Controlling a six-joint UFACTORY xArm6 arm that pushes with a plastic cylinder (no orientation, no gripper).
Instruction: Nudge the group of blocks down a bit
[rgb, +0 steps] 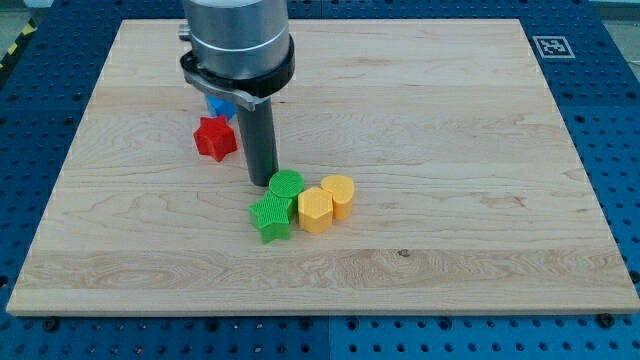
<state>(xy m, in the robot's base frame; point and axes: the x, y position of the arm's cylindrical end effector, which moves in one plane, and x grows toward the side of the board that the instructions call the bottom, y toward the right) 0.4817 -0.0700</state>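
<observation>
A cluster of blocks lies near the board's middle: a green round block, a green star, a yellow hexagon and a yellow heart block, all touching. My tip stands just at the upper left of the green round block, about touching it. A red star lies to the upper left of my tip. A blue block sits above the red star, partly hidden by the arm.
The wooden board lies on a blue pegboard table. A black-and-white marker tag sits at the board's upper right corner. The arm's grey housing covers the upper left part of the board.
</observation>
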